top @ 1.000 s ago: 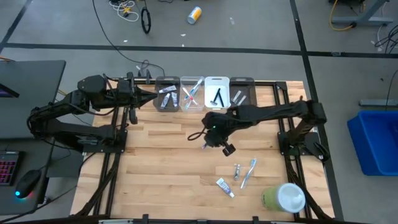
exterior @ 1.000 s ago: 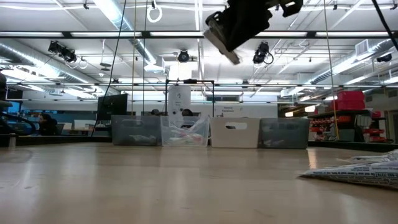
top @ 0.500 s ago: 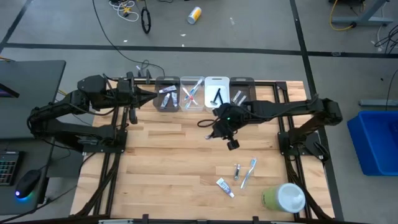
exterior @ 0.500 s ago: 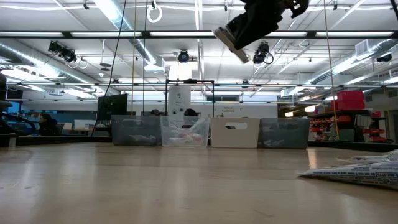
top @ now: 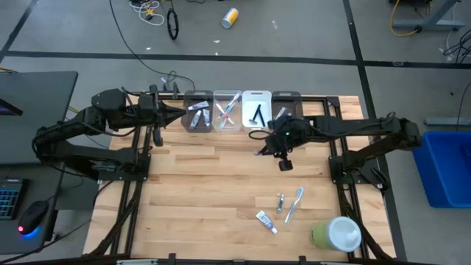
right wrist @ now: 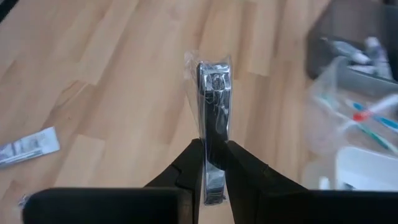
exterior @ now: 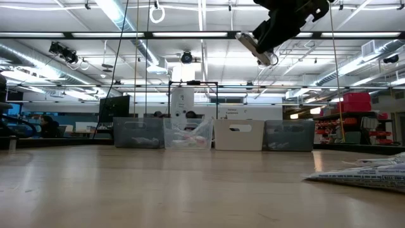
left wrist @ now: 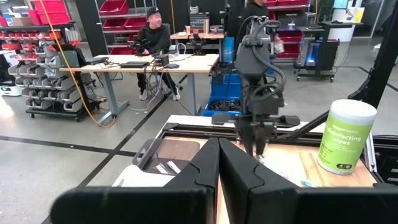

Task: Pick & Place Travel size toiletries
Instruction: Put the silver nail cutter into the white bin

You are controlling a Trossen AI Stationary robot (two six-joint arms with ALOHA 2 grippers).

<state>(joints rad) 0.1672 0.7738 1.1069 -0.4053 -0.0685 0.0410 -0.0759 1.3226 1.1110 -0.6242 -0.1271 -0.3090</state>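
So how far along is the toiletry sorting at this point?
Done: several items already lie in the four bins. In hand: the right pincer grips a wrapped nail clipper near the bins. Left: a toothbrush, toothpaste tube and another small item on the table.

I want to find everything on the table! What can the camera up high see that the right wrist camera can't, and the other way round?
Only the high view shows the left tool waiting shut by the bins, the green-and-white round container and the slim blue toothbrush. Only the right wrist view shows what the right tool is shut on: a shiny metal nail clipper in clear wrap. Both show the wooden table, the row of small bins and a small white-blue toothpaste tube.
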